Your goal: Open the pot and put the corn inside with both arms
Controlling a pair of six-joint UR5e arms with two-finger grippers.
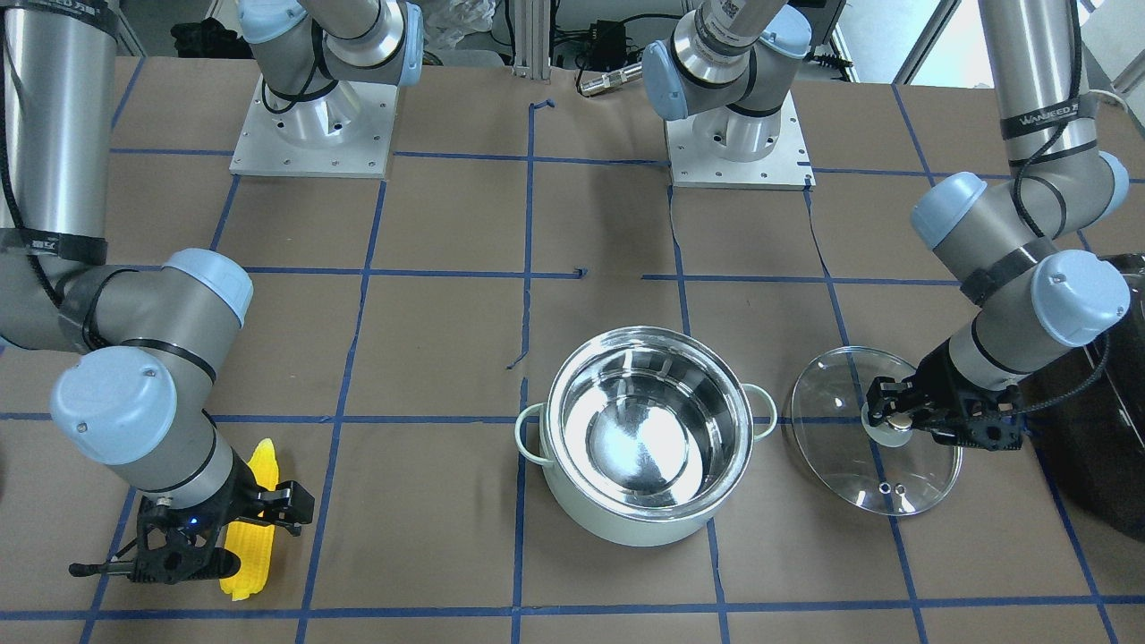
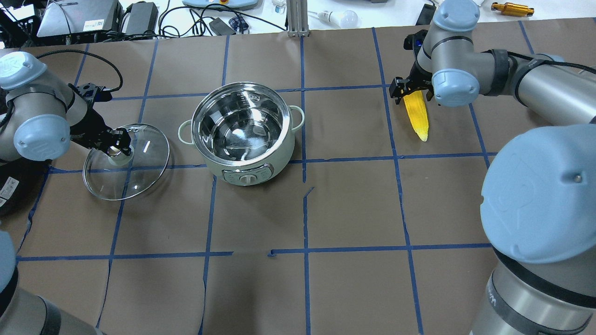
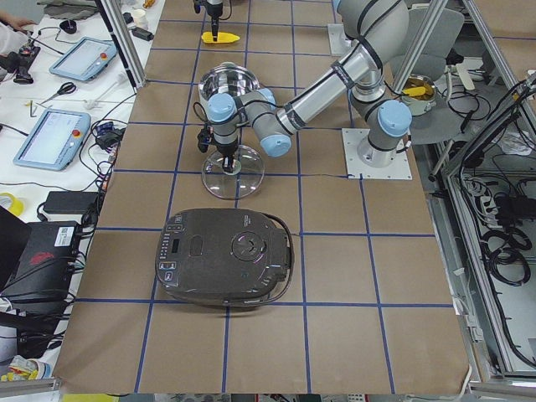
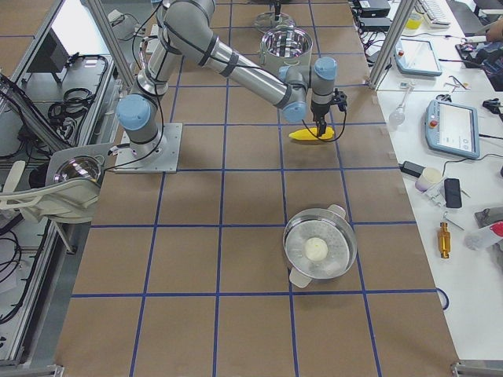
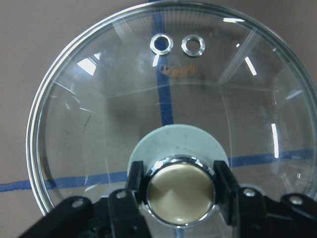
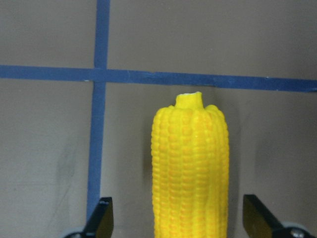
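Observation:
The mint-white pot (image 1: 617, 523) stands open in the middle of the table, its steel inside empty; it also shows in the overhead view (image 2: 247, 167). Its glass lid (image 1: 850, 465) lies on the table beside it, to the pot's left in the overhead view (image 2: 139, 177). My left gripper (image 1: 894, 420) is shut on the lid's brass knob (image 5: 181, 191). The yellow corn (image 2: 416, 114) lies on the table to the pot's right. My right gripper (image 2: 412, 88) is open over the corn's thick end (image 6: 190, 168), one finger on each side with gaps.
A large black domed appliance (image 3: 226, 255) sits beyond the lid, at the table's end on my left. A steel steamer pot (image 4: 318, 251) stands at the table's end on my right. Blue tape lines grid the brown table.

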